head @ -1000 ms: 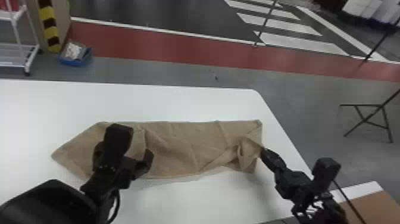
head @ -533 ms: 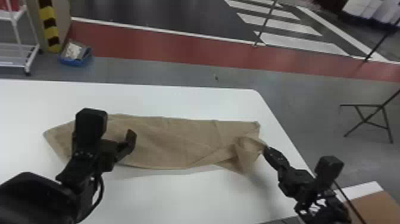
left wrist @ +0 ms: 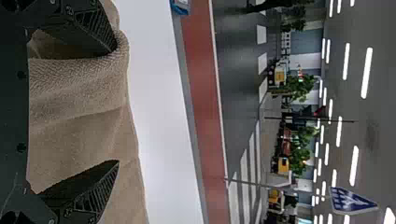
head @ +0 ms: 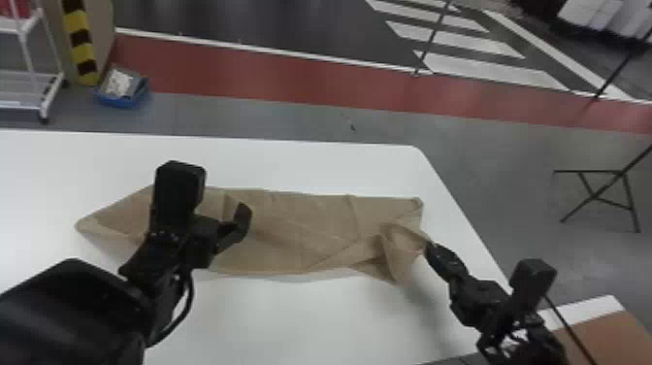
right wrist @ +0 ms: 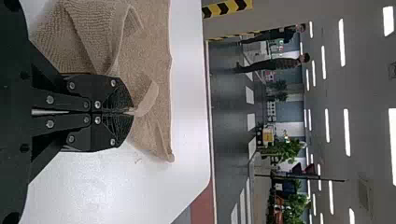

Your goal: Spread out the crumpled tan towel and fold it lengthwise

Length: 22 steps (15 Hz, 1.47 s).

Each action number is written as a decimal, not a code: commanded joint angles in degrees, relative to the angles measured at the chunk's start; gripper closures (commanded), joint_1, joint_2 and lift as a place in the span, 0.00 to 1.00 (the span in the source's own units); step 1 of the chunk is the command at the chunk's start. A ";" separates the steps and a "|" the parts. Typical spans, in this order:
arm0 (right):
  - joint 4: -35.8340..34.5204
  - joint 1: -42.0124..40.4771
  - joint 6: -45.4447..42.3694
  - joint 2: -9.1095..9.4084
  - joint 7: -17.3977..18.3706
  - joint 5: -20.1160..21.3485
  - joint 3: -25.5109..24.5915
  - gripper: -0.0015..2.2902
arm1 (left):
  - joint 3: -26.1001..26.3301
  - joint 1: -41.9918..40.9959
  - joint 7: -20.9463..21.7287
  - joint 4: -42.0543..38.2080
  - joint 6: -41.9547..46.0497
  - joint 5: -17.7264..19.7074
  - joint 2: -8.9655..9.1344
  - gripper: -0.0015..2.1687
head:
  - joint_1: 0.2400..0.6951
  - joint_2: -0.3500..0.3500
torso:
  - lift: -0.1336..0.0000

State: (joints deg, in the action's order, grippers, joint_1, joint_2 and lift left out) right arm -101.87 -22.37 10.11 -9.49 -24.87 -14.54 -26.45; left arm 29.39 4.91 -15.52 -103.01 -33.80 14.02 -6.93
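Observation:
The tan towel (head: pixel 291 230) lies as a long, wrinkled band across the table, its right end bunched and twisted. Over its left part is my left gripper (head: pixel 208 218). In the left wrist view the fingers of that gripper (left wrist: pixel 116 105) stand wide apart, with the towel (left wrist: pixel 84 102) beneath and between them and a raised fold around one fingertip. At the towel's right end, my right gripper (head: pixel 429 246) holds a bit of its cloth. The right wrist view has the gripper (right wrist: pixel 128 112) shut on a small pinch of the towel (right wrist: pixel 147 60).
The white table (head: pixel 310 162) has its right edge close beyond the towel's bunched end. A brown-topped surface (head: pixel 609 340) stands at the lower right. On the floor behind are a blue bin (head: pixel 121 92) and a white rack (head: pixel 29 87).
My left gripper went away from the robot and leftward, then back somewhat to the right. The towel's left and middle parts have shifted farther back. My right gripper has hardly moved.

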 commanded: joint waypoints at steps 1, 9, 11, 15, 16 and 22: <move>0.18 -0.13 -0.30 -0.01 0.00 -0.05 -0.18 0.62 | -2.67 -2.01 -0.04 0.61 -2.20 -1.98 -1.95 0.06 | 1.00 0.00 | 0.07; -0.17 -0.22 -0.30 0.17 0.00 0.04 0.70 0.62 | -17.00 -8.60 -0.13 -9.14 -2.02 0.57 -5.55 0.06 | 1.00 0.07 | 0.07; 0.27 -0.30 -0.48 -0.01 0.00 -0.05 -0.01 0.62 | -17.00 -10.71 0.14 -10.81 -2.02 0.74 -6.25 0.07 | 1.00 0.11 | 0.07; 0.45 -0.30 -0.66 0.08 0.00 -0.05 0.87 0.62 | -15.07 -18.44 0.49 -14.68 -1.84 -0.22 -6.87 0.19 | 1.00 0.10 | 0.07; 0.54 -0.30 -0.83 0.08 0.00 -0.05 0.96 0.62 | -13.66 -19.06 0.40 -14.59 -1.49 -1.19 -6.96 0.20 | 1.00 0.09 | 0.07; 0.54 -0.57 -0.83 -0.01 0.00 -0.05 0.96 0.62 | -8.56 -19.06 -0.66 -11.69 3.60 -3.48 -6.69 0.27 | 1.00 0.00 | 0.07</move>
State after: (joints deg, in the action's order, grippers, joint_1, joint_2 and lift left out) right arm -101.34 -22.73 9.37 -9.41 -24.87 -14.53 -25.41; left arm 20.06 -14.31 -16.25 -115.20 -31.12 11.21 -13.75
